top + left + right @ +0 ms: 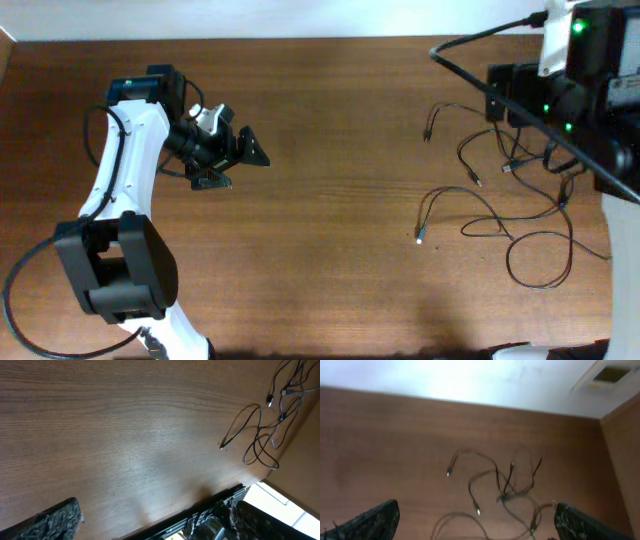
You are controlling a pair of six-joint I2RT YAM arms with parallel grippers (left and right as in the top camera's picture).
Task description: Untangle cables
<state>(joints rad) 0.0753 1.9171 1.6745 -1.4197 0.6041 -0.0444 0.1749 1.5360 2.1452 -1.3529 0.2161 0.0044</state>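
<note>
The cables [500, 205] lie as a loose tangle of thin black cords on the right side of the wooden table, with small plugs at loose ends such as one plug [419, 237]. My left gripper [235, 165] hovers open far to the left of them, nothing between its fingers. In the left wrist view the cables [265, 435] sit far off at the upper right, beyond the open left gripper [160, 527]. My right gripper [477, 525] is open above the cables [505, 491], which lie ahead of and between its fingers [367, 522], untouched.
The right arm's black body [560, 95] and its thick black wire [480, 72] hang over the table's back right corner. The table's right edge [605, 215] runs just past the tangle. A white wall [470, 380] borders the far edge.
</note>
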